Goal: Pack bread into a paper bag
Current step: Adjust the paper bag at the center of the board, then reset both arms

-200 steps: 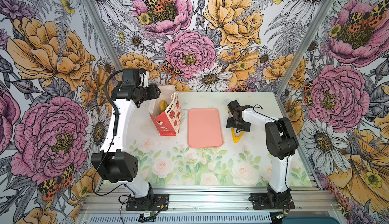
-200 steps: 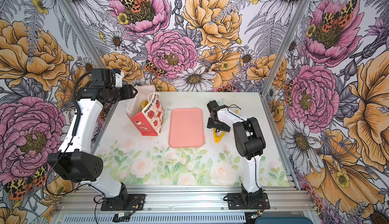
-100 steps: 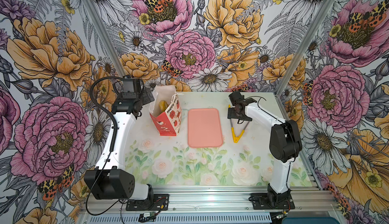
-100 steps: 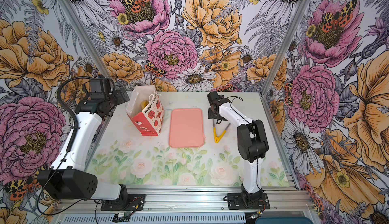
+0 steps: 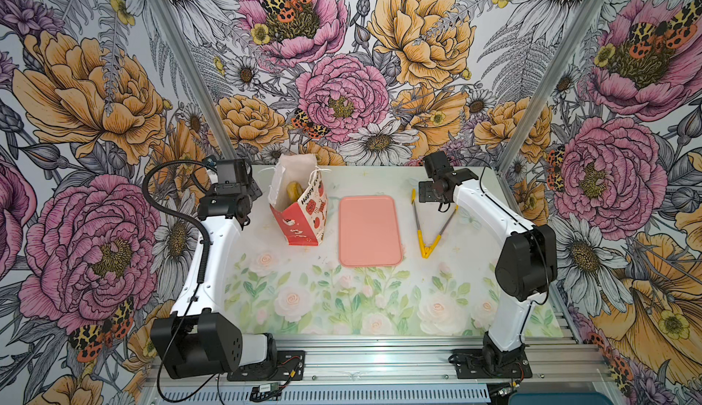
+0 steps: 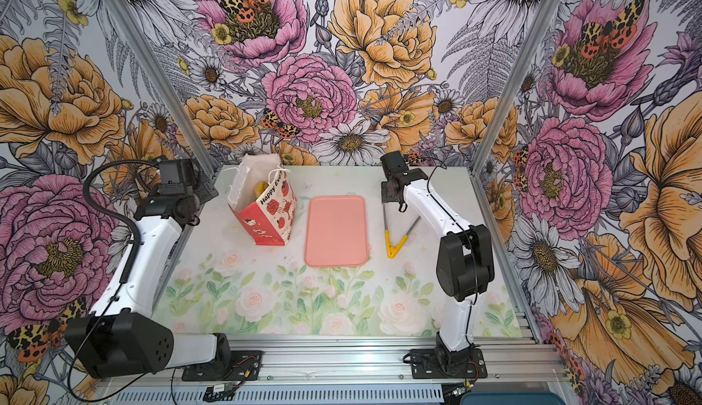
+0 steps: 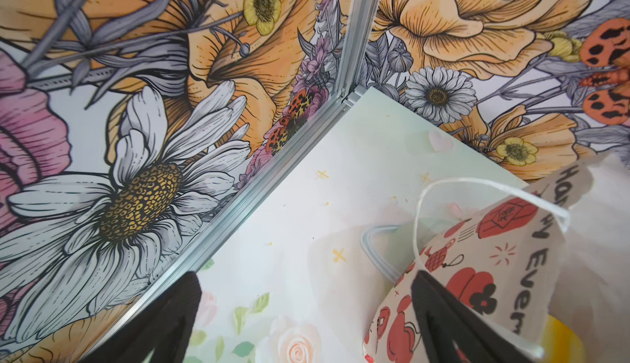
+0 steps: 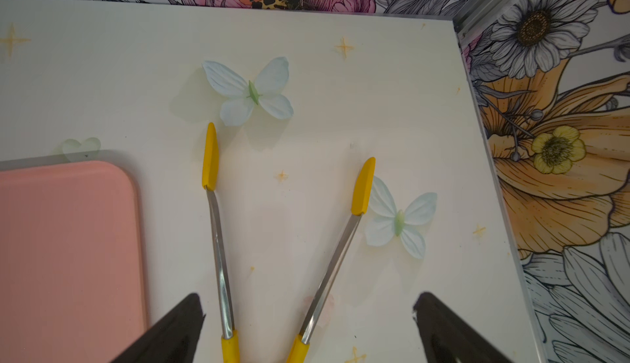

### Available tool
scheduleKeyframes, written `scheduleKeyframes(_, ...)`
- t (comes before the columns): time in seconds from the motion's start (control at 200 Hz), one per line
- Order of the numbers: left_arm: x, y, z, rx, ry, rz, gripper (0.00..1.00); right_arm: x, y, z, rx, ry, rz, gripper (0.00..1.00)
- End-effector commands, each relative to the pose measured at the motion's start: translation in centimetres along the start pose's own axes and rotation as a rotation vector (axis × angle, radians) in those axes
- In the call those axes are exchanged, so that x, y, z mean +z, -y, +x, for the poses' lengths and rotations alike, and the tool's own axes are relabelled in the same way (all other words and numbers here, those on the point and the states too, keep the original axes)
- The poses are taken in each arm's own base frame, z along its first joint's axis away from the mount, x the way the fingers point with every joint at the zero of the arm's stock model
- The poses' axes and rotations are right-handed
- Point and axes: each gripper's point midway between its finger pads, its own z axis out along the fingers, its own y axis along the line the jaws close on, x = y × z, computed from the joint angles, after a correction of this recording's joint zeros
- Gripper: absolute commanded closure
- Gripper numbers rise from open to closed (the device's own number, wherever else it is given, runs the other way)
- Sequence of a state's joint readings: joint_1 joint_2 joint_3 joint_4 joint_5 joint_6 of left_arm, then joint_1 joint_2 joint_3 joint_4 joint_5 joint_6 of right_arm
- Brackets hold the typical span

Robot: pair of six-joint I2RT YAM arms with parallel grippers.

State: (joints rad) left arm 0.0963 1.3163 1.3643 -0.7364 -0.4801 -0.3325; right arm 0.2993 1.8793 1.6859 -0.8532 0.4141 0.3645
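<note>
The paper bag [image 5: 300, 213] [image 6: 266, 213] stands upright at the back left of the table, white with a red base. Golden bread [image 5: 294, 190] [image 6: 261, 187] shows inside its open mouth; how many pieces I cannot tell. My left gripper [image 5: 252, 192] [image 7: 304, 276] is open and empty, just left of the bag. The left wrist view shows the bag's printed side [image 7: 477, 276] behind one finger. My right gripper [image 5: 433, 198] [image 8: 306, 300] is open and empty at the back right, above the tongs.
A flat pink tray [image 5: 370, 232] [image 6: 336, 232] [image 8: 68, 242] lies bare in the middle. Yellow-tipped tongs [image 5: 427, 232] [image 6: 393, 239] [image 8: 218, 242] lie spread open on the table right of it. Floral walls and metal frame posts close the back and sides.
My left gripper drew back from the bag's mouth to its left side and opened wide. My right gripper lifted off the tongs and moved toward the back wall.
</note>
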Motion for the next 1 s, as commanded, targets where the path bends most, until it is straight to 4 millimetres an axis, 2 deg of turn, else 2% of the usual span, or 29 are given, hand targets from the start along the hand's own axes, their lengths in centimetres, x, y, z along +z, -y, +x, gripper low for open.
scheduleKeyframes(0.0, -1.8, -1.5, -3.1, -0.031, 0.102, -0.018, 0.01, 0.2, 0.1, -0.6, -0.003, 0.008, -0.004, 0.01)
scheduleKeyframes(0.135, -0.6, -2.7, -1.9, -0.036, 0.066, -0.051, 0.01, 0.6, -0.4, -0.8, -0.004, 0.005, -0.019, 0.01)
scheduleKeyframes(0.43, 3.4, -3.8, 3.4, 0.004, -0.057, -0.106, 0.01, 0.0, 0.0, -2.0, -0.011, 0.032, -0.019, 0.01)
scheduleKeyframes(0.655, 6.2, -2.2, 7.2, 0.046, -0.104, -0.028, 0.01, -1.1, 0.8, -2.5, -0.005, 0.057, -0.013, 0.01)
scheduleKeyframes(0.776, 7.5, -0.5, 9.1, 0.077, -0.105, 0.057, 0.01, -1.5, 1.4, -2.6, -0.015, 0.075, 0.019, 0.01)
scheduleKeyframes(0.991, 8.4, 2.1, 11.0, 0.192, -0.069, 0.17, 0.01, -1.7, 2.7, -2.9, -0.048, 0.119, 0.072, 0.01)
